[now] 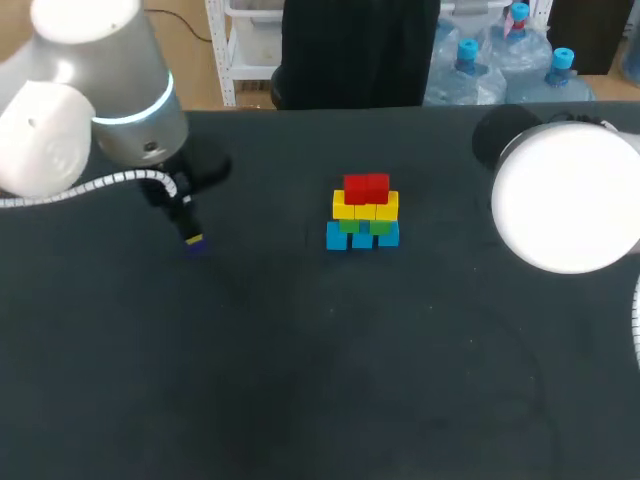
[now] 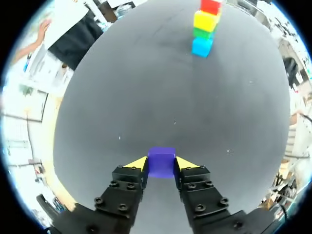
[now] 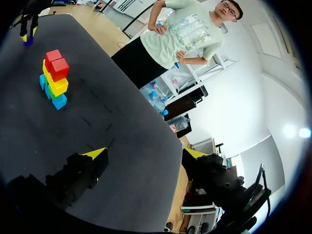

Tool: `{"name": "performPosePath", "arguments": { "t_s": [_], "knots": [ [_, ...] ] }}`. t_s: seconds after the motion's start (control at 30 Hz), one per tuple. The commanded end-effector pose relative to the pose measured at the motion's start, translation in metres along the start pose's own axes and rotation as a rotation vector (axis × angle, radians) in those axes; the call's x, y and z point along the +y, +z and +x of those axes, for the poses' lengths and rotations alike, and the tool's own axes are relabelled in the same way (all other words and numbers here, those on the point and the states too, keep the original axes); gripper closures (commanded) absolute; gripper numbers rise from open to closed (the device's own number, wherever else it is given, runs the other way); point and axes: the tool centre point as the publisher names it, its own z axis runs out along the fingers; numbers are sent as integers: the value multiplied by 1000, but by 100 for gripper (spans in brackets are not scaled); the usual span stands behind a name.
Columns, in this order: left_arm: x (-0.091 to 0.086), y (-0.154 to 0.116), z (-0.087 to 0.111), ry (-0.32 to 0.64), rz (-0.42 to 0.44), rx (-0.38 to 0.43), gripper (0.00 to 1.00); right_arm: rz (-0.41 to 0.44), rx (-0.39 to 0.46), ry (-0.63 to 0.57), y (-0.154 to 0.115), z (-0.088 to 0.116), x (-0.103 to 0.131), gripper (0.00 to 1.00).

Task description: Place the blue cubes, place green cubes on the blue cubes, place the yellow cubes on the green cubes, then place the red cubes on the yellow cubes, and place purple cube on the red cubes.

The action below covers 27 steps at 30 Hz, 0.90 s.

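A pyramid of cubes stands mid-table: blue cubes at the bottom, green cubes on them, then yellow cubes, and red cubes on top. Well to its left, my left gripper is shut on the purple cube, low over the table. In the left wrist view both yellow tips press the purple cube, and the stack stands far ahead. My right gripper is open with nothing between its fingers, and the stack is far ahead of it.
The right arm's white housing hangs over the table's right side. The dark tabletop lies bare between the left gripper and the stack and across the front.
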Motion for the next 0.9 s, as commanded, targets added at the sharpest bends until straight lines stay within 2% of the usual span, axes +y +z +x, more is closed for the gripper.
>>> {"name": "performPosePath", "arguments": {
  "t_s": [0.03, 0.23, 0.53, 0.73, 0.9],
  "knots": [
    [-3, -21, -14, 59, 1, 23, 100, 1, -3, 1, 0, 1, 0, 0],
    [-2, -53, -31, 163, -25, 41, 100, 1, -3, 1, 0, 1, 0, 0],
    [-3, -122, -54, 192, -82, -24, 100, 1, -3, 1, 0, 1, 0, 0],
    [-4, -131, -68, 208, -90, -27, 100, 1, -3, 1, 0, 1, 0, 0],
    [-13, -130, -93, 273, -88, -43, 100, 1, -3, 1, 0, 1, 0, 0]
  ]
}}
